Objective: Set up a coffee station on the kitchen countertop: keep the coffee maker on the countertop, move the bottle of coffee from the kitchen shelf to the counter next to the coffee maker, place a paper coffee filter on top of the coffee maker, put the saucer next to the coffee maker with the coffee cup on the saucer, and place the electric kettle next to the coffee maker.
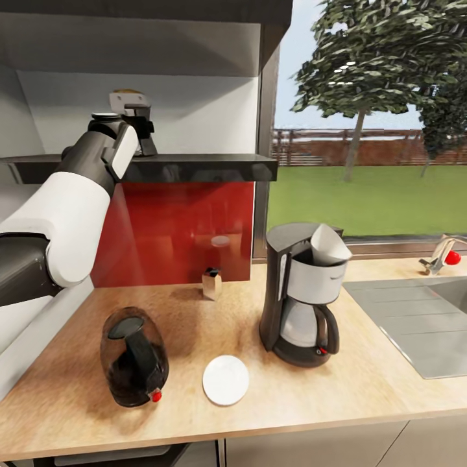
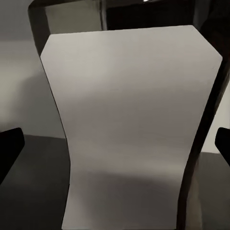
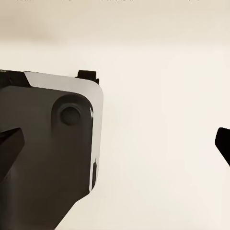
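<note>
Reaching up to the dark shelf, the left gripper sits at the white-labelled coffee bottle. On the wooden countertop stand the black coffee maker with its white paper filter, the round white saucer and the dark kettle.

From the left wrist, the fingers are apart, either side of the bottle. From the right wrist, that gripper's fingers are apart, holding nothing.

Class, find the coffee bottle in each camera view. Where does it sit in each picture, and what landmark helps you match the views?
Head view: the bottle stands on the shelf, upper left, partly hidden by the left arm.
Left wrist view: the bottle is at the centre, close up, its white label facing the camera.
Right wrist view: a pale surface and a dark-and-white robot part.
Shared landmark: the dark shelf under the bottle.
</note>
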Tool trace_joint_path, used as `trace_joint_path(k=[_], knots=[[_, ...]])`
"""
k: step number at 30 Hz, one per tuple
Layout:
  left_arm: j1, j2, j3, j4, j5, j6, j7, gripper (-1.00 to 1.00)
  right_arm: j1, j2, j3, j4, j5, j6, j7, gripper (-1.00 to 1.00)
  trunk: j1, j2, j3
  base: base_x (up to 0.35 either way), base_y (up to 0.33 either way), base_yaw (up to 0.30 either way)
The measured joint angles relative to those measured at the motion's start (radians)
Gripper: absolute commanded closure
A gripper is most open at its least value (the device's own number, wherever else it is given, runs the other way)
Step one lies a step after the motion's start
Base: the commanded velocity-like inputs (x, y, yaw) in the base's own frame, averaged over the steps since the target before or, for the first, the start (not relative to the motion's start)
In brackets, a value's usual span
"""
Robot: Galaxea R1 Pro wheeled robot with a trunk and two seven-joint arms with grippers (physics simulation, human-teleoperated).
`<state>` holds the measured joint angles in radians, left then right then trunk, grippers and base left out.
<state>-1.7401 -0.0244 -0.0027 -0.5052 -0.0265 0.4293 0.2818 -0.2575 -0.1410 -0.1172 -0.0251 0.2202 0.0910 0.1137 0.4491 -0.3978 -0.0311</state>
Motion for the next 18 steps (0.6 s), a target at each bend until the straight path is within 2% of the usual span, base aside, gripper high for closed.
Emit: trace_joint_path(k=[6, 12, 13, 18], knots=[[0.004, 0.001, -0.001, 0.000, 0.001, -0.001, 0.000, -1.00, 0.000, 0.000, 0.000, 0.000, 0.000, 0.000, 0.000, -1.00, 0.000, 0.000, 0.000, 0.049, 0.000, 0.000], [0.033, 0.000, -0.001, -0.017, 0.001, -0.003, -0.002, -1.00, 0.000, 0.000, 0.000, 0.000, 0.000, 0.000, 0.000, -1.00, 0.000, 0.000, 0.000, 0.005, 0.000, 0.000], [0.039, 0.000, -0.001, -0.024, 0.001, -0.002, -0.002, 1.00, 0.000, 0.000, 0.000, 0.000, 0.000, 0.000, 0.000, -1.00, 0.000, 0.000, 0.000, 0.001, 0.000, 0.000], [0.054, -0.001, -0.002, -0.047, 0.002, 0.001, -0.003, 1.00, 0.000, -0.001, 0.000, 0.000, 0.000, 0.001, 0.000, -1.00, 0.000, 0.000, 0.000, 0.000, 0.000, 0.000]])
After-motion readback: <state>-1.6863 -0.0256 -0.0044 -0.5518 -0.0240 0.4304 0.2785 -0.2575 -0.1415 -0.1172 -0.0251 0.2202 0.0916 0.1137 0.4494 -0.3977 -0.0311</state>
